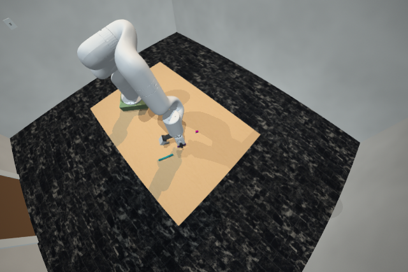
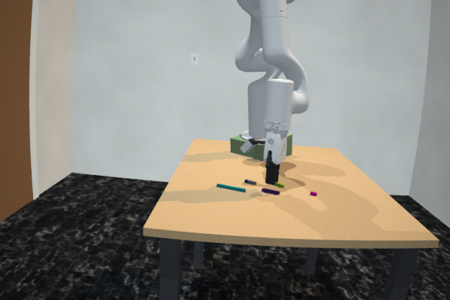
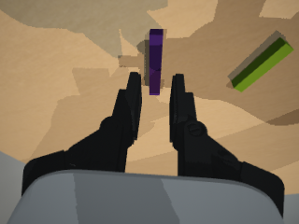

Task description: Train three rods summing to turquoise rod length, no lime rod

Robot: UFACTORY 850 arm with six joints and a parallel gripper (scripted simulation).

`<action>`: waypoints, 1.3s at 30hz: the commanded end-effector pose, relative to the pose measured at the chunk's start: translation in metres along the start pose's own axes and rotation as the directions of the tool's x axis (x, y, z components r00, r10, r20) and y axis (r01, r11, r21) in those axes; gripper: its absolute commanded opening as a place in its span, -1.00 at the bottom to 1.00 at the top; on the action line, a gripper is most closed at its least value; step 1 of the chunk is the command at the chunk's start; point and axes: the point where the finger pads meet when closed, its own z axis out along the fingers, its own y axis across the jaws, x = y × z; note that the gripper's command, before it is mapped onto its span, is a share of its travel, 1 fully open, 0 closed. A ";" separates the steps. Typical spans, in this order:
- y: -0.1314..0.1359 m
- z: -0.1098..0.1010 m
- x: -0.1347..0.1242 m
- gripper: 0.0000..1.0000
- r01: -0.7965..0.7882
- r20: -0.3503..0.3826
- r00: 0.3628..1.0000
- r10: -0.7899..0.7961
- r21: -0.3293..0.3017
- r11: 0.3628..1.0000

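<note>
The purple rod (image 3: 156,51) (image 2: 271,191) lies flat on the table (image 2: 254,224), pointing away from me in the wrist view. My gripper (image 3: 156,88) (image 2: 271,179) (image 1: 180,145) hangs low over its near end, with the fingers narrowed but apart and a gap on each side of the rod. It holds nothing. The lime rod (image 3: 262,64) (image 2: 279,184) lies slanted just to the right. The turquoise rod (image 2: 230,187) (image 1: 166,157) lies to the left. A short grey rod (image 2: 250,182) lies between it and the gripper. The magenta rod (image 2: 313,193) (image 1: 197,131) lies apart on the right.
The arm's green base block (image 2: 238,142) (image 1: 131,106) stands at the back of the table. The arm hides the purple, lime and grey rods in the top view.
</note>
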 end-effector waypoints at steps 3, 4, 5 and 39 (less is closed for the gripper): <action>-0.001 0.008 0.000 -0.51 0.000 0.000 1.000 0.000 0.003 1.000; -0.001 0.009 0.000 -0.51 0.000 0.000 1.000 0.000 0.003 1.000; -0.001 0.010 0.000 -0.51 0.000 0.000 1.000 0.000 0.003 1.000; -0.002 0.018 0.000 -0.51 0.000 0.000 1.000 0.000 0.003 1.000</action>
